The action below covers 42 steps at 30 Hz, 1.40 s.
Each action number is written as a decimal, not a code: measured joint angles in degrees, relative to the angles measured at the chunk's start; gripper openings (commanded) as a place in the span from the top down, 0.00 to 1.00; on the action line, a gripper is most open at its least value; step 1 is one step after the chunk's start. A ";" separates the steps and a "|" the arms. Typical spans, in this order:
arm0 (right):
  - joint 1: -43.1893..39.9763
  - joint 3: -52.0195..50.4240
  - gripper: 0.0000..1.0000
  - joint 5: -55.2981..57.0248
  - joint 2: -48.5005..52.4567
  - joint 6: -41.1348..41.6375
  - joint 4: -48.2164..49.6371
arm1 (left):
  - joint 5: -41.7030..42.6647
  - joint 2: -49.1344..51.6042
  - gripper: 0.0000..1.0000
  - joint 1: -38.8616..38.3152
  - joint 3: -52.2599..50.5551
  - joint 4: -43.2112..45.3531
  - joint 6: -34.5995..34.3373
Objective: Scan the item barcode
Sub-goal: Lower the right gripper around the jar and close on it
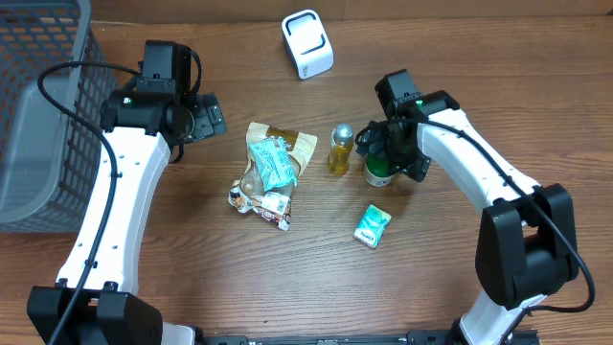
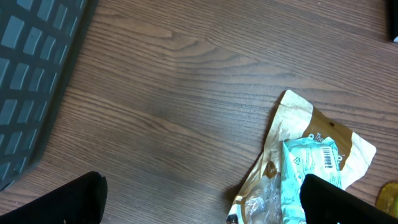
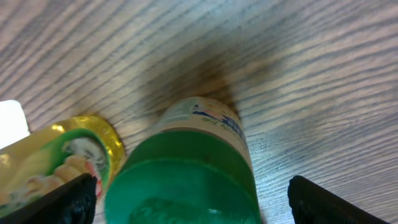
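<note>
A green-capped bottle (image 1: 377, 171) stands upright right of centre, filling the right wrist view (image 3: 186, 180). My right gripper (image 1: 388, 153) (image 3: 193, 202) hangs over it, open, one finger on each side with a gap to the bottle. A white barcode scanner (image 1: 306, 43) sits at the back. My left gripper (image 1: 206, 117) (image 2: 202, 202) is open over bare table, holding nothing, left of a tan snack bag (image 2: 311, 162) with a teal packet (image 2: 314, 168) on it showing a barcode.
A small yellow bottle (image 1: 340, 149) (image 3: 68, 155) stands right beside the green one. A teal packet (image 1: 372, 226) lies nearer the front. The snack bags (image 1: 271, 172) lie mid-table. A grey basket (image 1: 38, 115) (image 2: 31, 81) fills the far left.
</note>
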 measured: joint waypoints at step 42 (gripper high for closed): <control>-7.13 4.09 0.00 1.31 0.02 -28.06 -8.57 | 0.02 0.00 0.01 0.00 0.00 -0.02 0.00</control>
